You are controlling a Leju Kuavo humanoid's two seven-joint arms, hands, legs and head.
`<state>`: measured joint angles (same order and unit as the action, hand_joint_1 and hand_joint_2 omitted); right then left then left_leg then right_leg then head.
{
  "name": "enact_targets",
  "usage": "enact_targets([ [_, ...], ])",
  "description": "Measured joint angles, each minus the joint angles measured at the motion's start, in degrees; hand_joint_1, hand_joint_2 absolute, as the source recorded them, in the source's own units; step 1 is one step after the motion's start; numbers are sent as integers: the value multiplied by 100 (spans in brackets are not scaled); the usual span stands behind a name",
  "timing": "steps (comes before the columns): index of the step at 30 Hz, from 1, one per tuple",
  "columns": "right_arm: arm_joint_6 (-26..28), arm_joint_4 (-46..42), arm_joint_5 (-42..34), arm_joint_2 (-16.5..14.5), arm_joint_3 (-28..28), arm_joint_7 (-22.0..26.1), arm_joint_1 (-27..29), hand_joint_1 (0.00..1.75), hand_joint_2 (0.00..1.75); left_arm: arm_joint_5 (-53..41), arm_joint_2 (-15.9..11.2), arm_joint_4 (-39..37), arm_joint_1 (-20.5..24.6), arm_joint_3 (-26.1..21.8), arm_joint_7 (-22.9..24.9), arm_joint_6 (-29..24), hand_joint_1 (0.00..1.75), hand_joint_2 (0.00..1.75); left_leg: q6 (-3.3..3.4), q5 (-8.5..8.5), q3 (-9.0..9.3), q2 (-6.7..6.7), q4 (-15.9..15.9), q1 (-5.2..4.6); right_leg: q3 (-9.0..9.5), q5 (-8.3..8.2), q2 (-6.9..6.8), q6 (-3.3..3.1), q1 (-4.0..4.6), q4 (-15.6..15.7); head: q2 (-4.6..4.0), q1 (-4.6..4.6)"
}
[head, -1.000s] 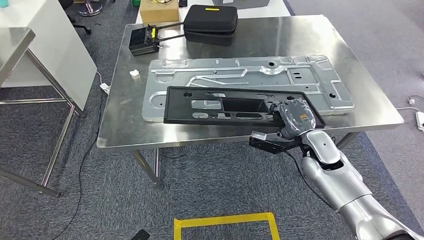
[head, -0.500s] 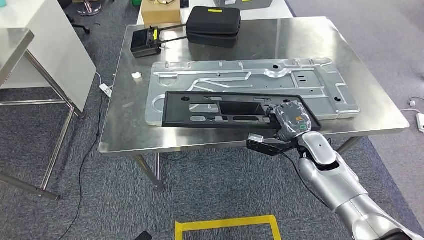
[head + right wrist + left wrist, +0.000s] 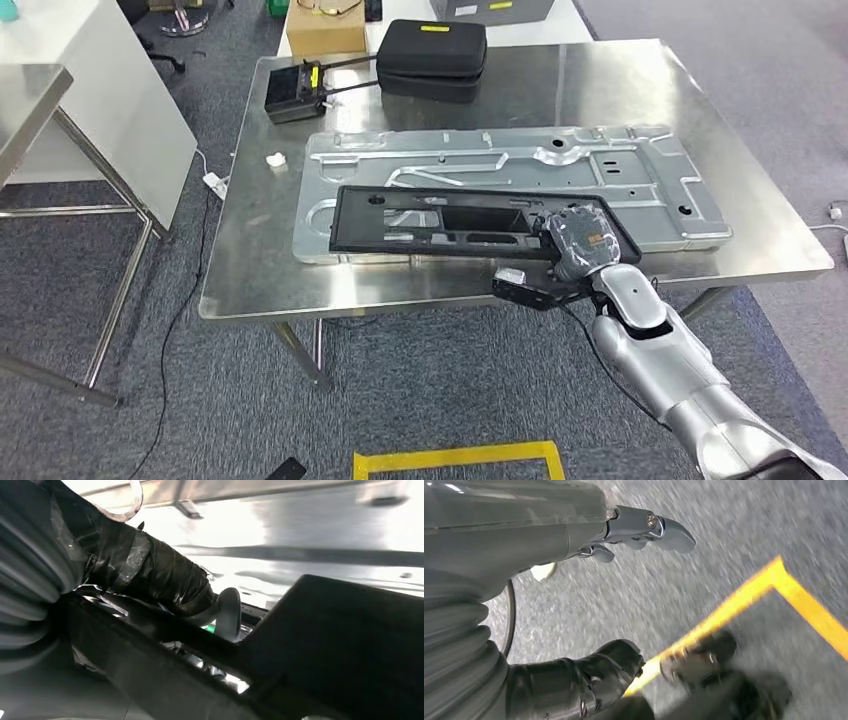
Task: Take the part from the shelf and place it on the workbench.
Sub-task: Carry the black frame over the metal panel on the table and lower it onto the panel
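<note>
The part is a long black plastic frame [image 3: 450, 225] with cut-outs. It lies over the near edge of a large silver stamped metal panel [image 3: 600, 170] on the steel workbench [image 3: 250, 270]. My right hand [image 3: 580, 240] grips the frame's right end, fingers closed over its rim. In the right wrist view the dark taped thumb [image 3: 160, 580] presses on the black frame [image 3: 345, 645], with the silver panel behind. My left hand [image 3: 574, 605] hangs above grey carpet, fingers apart, holding nothing.
At the bench's far edge lie a black zip case [image 3: 432, 55], a small black device with rods [image 3: 292, 92] and a cardboard box [image 3: 325, 25]. A small white piece [image 3: 275, 158] lies left of the panel. A steel shelf frame [image 3: 60, 130] stands at left. Yellow floor tape [image 3: 455, 458] marks the carpet.
The whole view has shifted slightly, so the camera moved. My right hand, still gripping the black frame, has carried it a little further in over the silver panel.
</note>
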<state>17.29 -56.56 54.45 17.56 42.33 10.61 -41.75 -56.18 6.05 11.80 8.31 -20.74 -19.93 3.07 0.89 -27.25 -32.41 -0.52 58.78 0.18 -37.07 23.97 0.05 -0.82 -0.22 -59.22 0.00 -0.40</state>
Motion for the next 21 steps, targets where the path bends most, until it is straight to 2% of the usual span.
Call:
enact_targets([
  [2, 71, 231, 30, -129, 1, -4, -125, 175, 175, -15, 7, 0, 28, 7, 16, 27, 0, 175, -56, -113, -47, 6, 170, 0, 75, -9, -2, -42, -37, 57, 0, -3],
  [3, 123, 345, 40, -194, 1, -7, -195, 175, 175, -24, 9, 0, 43, 11, 25, 36, 0, 175, -79, -246, -154, 10, 394, 11, 103, -12, -4, -61, -55, 75, 0, -4],
  [5, 211, 549, 58, -307, 1, -31, -328, 175, 175, -37, 16, 0, 63, 27, 40, 44, 0, 175, -124, -576, -520, 14, 1103, 33, 116, 3, -5, -94, -50, 77, 0, -7],
  [6, 238, 637, 62, -355, 1, -44, -373, 175, 175, -43, 20, 0, 67, 37, 50, 45, 0, 175, -142, -678, -695, 15, 1400, 42, 118, 12, -4, -101, -47, 71, 0, -7],
  [7, 252, 717, 64, -399, 1, -56, -406, 175, 175, -55, 24, 0, 67, 49, 58, 45, 0, 175, -158, -683, -804, 15, 1543, 49, 124, 23, -3, -104, -46, 65, 0, -7],
  [8, 259, 793, 65, -435, 1, -68, -433, 175, 175, -66, 26, 0, 67, 62, 65, 45, 0, 175, -167, -562, -805, 16, 1454, 54, 134, 36, -2, -99, -48, 57, 0, -7],
  [10, 258, 937, 65, -501, 1, -97, -503, 175, 175, -92, 27, 0, 71, 91, 76, 46, 0, 175, -154, -93, -558, 19, 756, 60, 163, 67, 0, -72, -53, 39, 0, -6],
  [11, 256, 1019, 65, -534, 1, -116, -561, 175, 175, -101, 27, 0, 79, 104, 79, 47, 0, 175, -142, 61, -424, 20, 383, 53, 168, 79, 1, -54, -50, 25, 0, -6],
  [12, 254, 1108, 64, -571, 1, -140, -634, 175, 175, -113, 27, 0, 90, 116, 84, 51, 0, 175, -115, 146, -327, 20, 132, 42, 156, 85, 3, -31, -45, 12, 0, -6],
  [13, 254, 1210, 64, -612, 0, -173, -711, 175, 175, -126, 31, 0, 100, 129, 88, 56, 0, 175, -86, 176, -293, 19, 14, 31, 139, 88, 5, -3, -39, 4, 0, -5],
  [15, 265, 1459, 78, -702, -2, -257, -862, 175, 175, -166, 43, 0, 116, 154, 100, 67, 0, 175, -5, 204, -283, 16, -14, 24, 115, 81, 8, 63, -28, 5, 0, -6],
  [17, 279, 1743, 116, -783, -5, -326, -990, 175, 175, -202, 65, 0, 132, 180, 109, 74, 0, 175, 65, 265, -264, 18, -60, 46, 70, 174, 6, 118, -37, -103, 0, -3],
  [18, 283, 1886, 133, -818, -5, -346, -1051, 175, 175, -218, 77, 0, 149, 198, 110, 77, 0, 175, 95, 282, -252, 20, -81, 59, -18, 302, 4, 137, -42, -303, 0, -1],
  [20, 295, 2159, 147, -879, -8, -363, -1144, 175, 175, -244, 101, 0, 182, 242, 112, 85, 0, 175, 126, 285, -247, 19, -83, 58, -333, 642, -1, 166, -56, -995, 0, 2],
  [21, 300, 2297, 146, -905, -9, -373, -1183, 175, 175, -257, 109, 0, 191, 263, 115, 90, 0, 175, 134, 280, -248, 15, -76, 57, -496, 755, -1, 177, -58, -1334, 0, 1],
])
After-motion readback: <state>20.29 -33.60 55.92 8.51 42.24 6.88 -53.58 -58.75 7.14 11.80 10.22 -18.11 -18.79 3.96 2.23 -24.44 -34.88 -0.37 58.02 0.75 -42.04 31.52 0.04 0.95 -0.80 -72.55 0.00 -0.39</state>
